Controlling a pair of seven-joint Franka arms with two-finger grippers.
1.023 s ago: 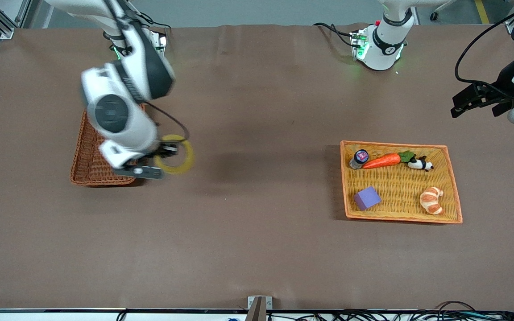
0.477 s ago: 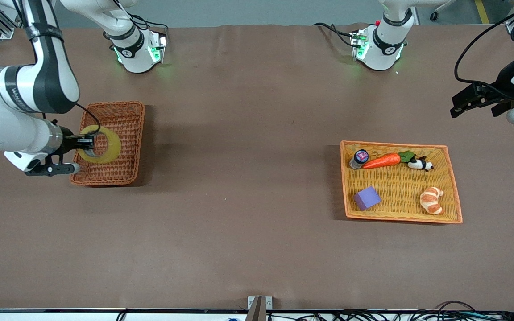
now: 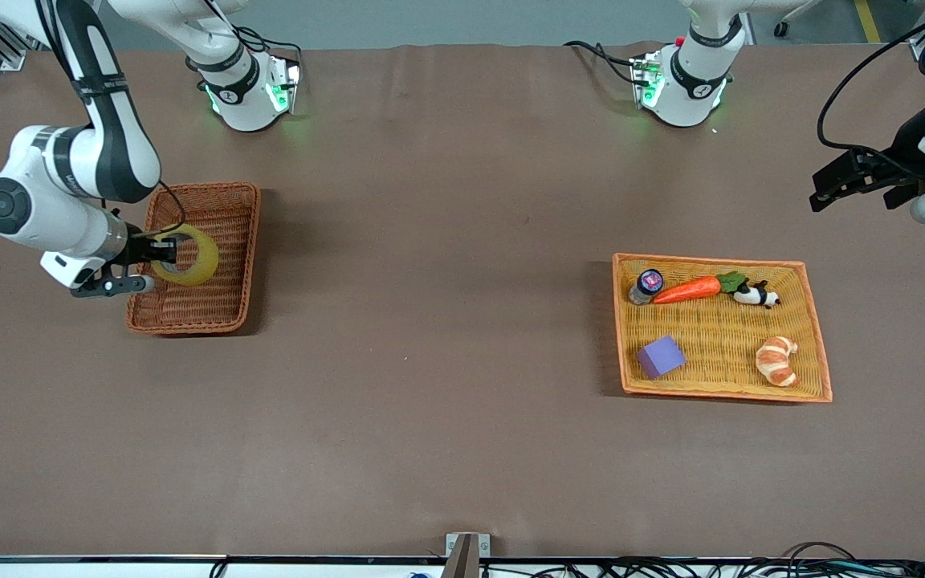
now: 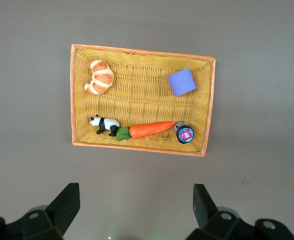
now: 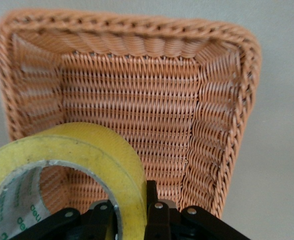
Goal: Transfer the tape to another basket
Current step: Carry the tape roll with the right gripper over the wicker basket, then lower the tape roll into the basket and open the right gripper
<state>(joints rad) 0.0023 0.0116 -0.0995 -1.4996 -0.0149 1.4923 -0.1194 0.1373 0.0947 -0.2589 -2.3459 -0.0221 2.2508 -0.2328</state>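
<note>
My right gripper is shut on the wall of the yellowish tape roll and holds it over the reddish-brown wicker basket at the right arm's end of the table. In the right wrist view the tape fills the foreground, one finger inside the ring and one outside, with the basket's woven inside beneath it. My left gripper is open and empty, up over the table's edge at the left arm's end; its fingertips show wide apart.
A flatter orange-yellow woven tray lies toward the left arm's end, holding a carrot, a small bottle, a panda toy, a purple cube and a croissant. The tray also shows in the left wrist view.
My right arm has swung the tape from beside the wicker basket to over it, then lowered it a little. The left arm has not moved.
</note>
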